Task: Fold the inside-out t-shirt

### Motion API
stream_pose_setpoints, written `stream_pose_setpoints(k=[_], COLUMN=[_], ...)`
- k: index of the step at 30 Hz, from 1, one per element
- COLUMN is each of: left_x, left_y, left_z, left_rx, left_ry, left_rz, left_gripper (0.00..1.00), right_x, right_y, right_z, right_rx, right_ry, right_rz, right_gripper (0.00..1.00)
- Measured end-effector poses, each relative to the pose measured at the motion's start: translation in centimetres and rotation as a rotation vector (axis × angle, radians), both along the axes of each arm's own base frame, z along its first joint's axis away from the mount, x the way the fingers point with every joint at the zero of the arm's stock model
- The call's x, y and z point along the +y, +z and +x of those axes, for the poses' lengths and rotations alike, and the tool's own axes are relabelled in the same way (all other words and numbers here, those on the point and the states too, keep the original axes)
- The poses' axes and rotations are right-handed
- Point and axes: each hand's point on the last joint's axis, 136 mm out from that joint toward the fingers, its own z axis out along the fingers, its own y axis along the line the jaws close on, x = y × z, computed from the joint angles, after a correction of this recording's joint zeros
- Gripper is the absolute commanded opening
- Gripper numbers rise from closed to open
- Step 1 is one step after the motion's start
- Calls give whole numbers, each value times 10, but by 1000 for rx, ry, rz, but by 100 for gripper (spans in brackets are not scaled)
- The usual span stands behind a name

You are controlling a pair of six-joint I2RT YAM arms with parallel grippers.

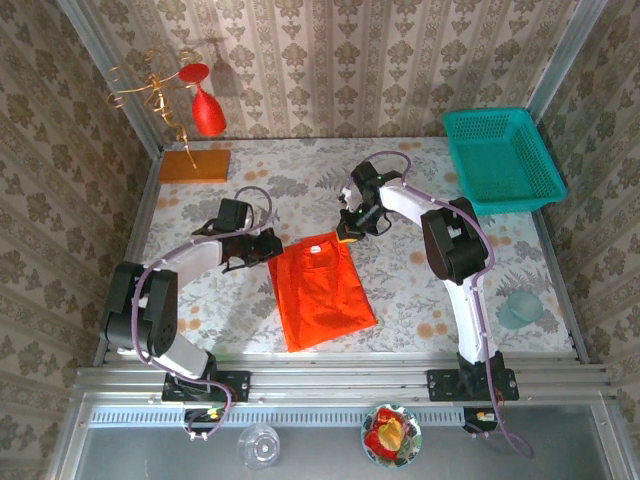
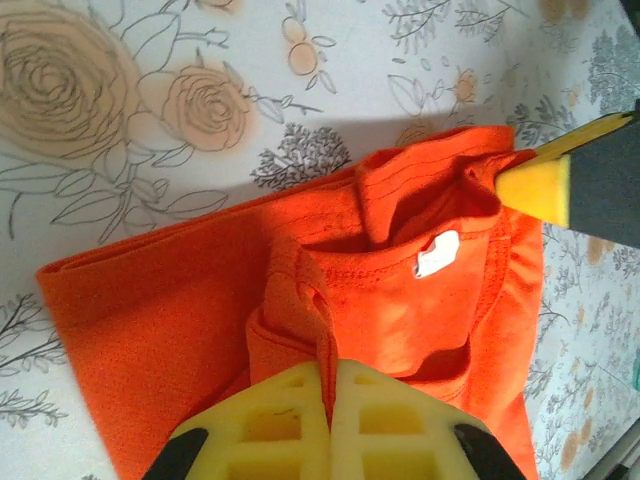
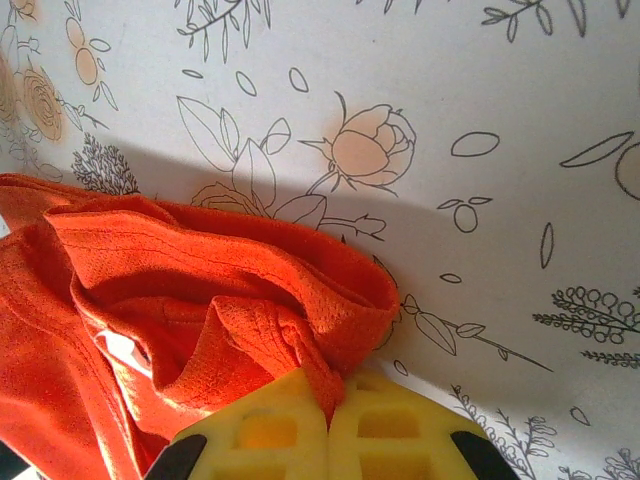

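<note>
Floral table point(image 1: 420, 290): left fingers point(image 2: 270, 425) and right fingers point(image 3: 390, 430) each clamp cloth of the t-shirt point(image 1: 320, 290).

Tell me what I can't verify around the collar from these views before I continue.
- Top view: shoulder corners of the t-shirt, covered by the left pincer and right pincer.
- Left wrist view: the white label, too small to read; the cloth runs off the bottom edge.
- Right wrist view: how many cloth layers are pinched, hidden between the shut yellow fingers.
</note>
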Motion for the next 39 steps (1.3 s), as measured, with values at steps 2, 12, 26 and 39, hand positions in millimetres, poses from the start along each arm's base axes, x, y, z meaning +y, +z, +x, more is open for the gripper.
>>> stream_pose_setpoints(k=[2, 12, 26, 39], left_x=[0, 7, 21, 31], left_y=[-1, -50, -11, -37], left_z=[3, 14, 24, 24], left_rx=[-2, 90, -38, 40], left_ry=[-3, -6, 7, -9], left_rz=[4, 82, 198, 264], left_gripper=[4, 8, 31, 47], right_x=[0, -7, -8, -8], right_y=[0, -9, -10, -10], right_z=[0, -6, -7, -7], right_rx=[1, 25, 24, 24], right_ry=[0, -8, -9, -9], right_rz=[-1, -18, -18, -18], right_gripper=[0, 0, 0, 0])
